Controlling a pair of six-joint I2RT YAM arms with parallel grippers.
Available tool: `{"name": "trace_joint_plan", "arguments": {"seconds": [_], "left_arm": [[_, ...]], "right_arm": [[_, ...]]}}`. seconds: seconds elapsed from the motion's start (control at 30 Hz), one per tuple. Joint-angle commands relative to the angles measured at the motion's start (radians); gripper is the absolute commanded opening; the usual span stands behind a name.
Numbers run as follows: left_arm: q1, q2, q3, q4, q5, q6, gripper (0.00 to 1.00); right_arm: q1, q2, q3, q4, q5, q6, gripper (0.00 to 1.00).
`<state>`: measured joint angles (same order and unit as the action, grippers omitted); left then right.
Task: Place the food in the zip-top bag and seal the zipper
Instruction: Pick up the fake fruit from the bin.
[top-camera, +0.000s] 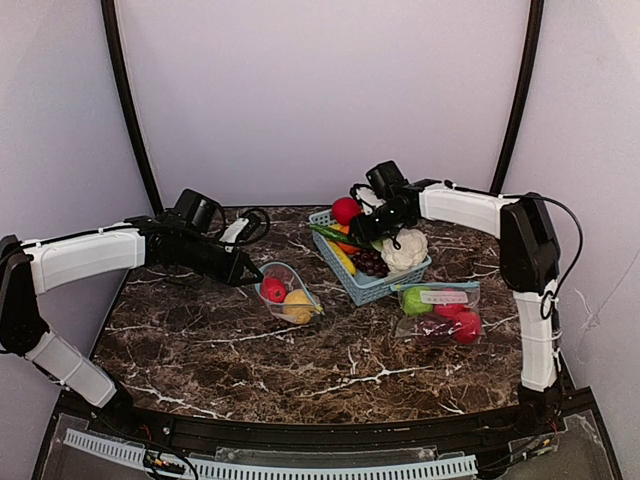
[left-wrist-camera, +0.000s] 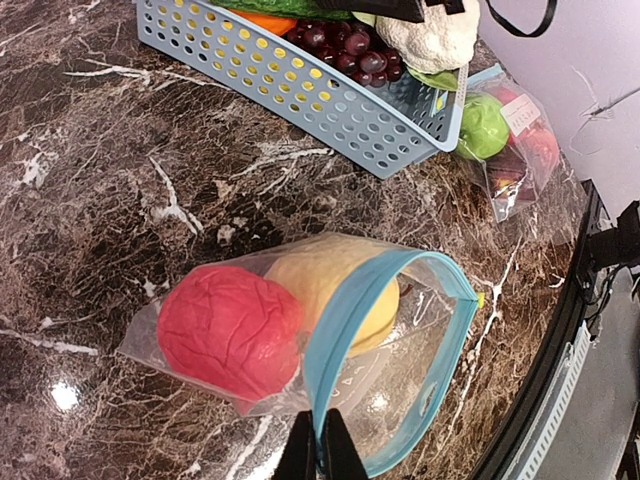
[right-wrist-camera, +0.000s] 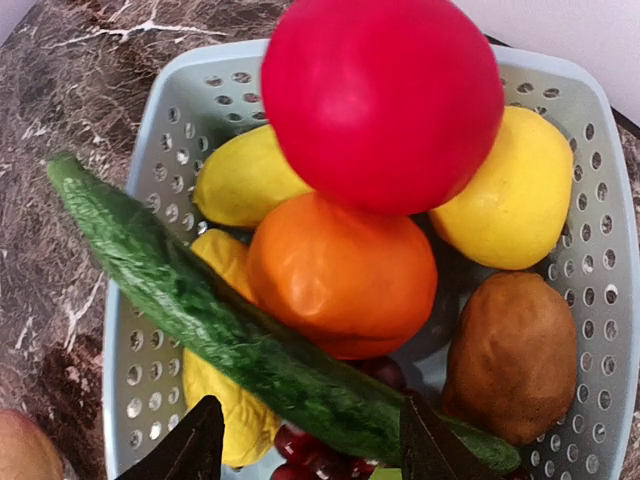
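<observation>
Dark brown marble with white veins covers the table (top-camera: 250, 350). Near its middle lies a clear, soft zip-top bag (top-camera: 288, 290) with a light-blue zipper band. The left gripper (left-wrist-camera: 320, 450) has its fingers pressed together on that band, pinching the rim, and the mouth stands open as a rounded loop. Inside the bag sit a red, wrinkled, roundish fruit (left-wrist-camera: 230, 330) and, touching it, a smooth pale-yellow fruit (left-wrist-camera: 330, 290). In the top view the bag's long axis runs from the gripper slantwise toward the near right.

Toward the back edge, right of centre, stands a light-blue plastic basket (top-camera: 360, 290) with perforated walls, and most of the food is in it. It holds a glossy red ball-shaped fruit (right-wrist-camera: 380, 100) on top, an orange citrus (right-wrist-camera: 340, 270) under it, a yellow lemon (right-wrist-camera: 245, 180) on one side and a second yellow fruit (right-wrist-camera: 515, 195) on the other, a matt brown oval (right-wrist-camera: 510, 355), dark grapes (right-wrist-camera: 305, 445) and a knobbly white cauliflower (top-camera: 405, 250).

A long, bumpy green cucumber (right-wrist-camera: 200, 310) lies slantwise across the pile, its long axis crossing the basket from one side wall toward the opposite corner. The right gripper (right-wrist-camera: 310, 400) hangs over it with its fingers spread, the cucumber's lower part between them. I cannot tell whether they touch it.

Just beside the basket, toward the right edge, lies a second clear bag (top-camera: 440, 312) holding a green apple and red fruits.
</observation>
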<state>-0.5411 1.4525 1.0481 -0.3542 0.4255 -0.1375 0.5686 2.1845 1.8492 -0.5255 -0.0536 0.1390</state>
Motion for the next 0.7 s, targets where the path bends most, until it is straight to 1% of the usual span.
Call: {"name": "trace_joint_plan", "arguments": {"seconds": [0.0, 0.07, 0.13, 0.2, 0.27, 0.43, 0.67], "left_arm": [[0.004, -0.029, -0.011, -0.027, -0.007, 0.016, 0.01], [0.004, -0.027, -0.012, -0.028, -0.011, 0.015, 0.01], [0.004, -0.026, -0.012, -0.029, -0.015, 0.016, 0.01], [0.005, -0.025, -0.01, -0.029, -0.014, 0.015, 0.01], [0.005, -0.026, -0.011, -0.029, -0.012, 0.016, 0.01], [0.005, -0.038, -0.012, -0.032, -0.02, 0.017, 0.01], [0.005, -0.048, -0.015, -0.031, -0.016, 0.017, 0.01]], "right_arm": [[0.048, -0.132, -0.1, 0.017, 0.02, -0.002, 0.63], [0.078, -0.161, -0.133, 0.018, 0.049, -0.005, 0.68], [0.087, -0.169, -0.154, 0.017, 0.065, 0.002, 0.67], [0.088, -0.154, -0.155, 0.018, 0.057, 0.026, 0.62], [0.092, -0.13, -0.148, 0.016, 0.011, 0.044, 0.56], [0.096, -0.071, -0.117, 0.013, 0.01, 0.066, 0.45], [0.093, 0.037, -0.044, -0.027, 0.021, 0.07, 0.41]]}}
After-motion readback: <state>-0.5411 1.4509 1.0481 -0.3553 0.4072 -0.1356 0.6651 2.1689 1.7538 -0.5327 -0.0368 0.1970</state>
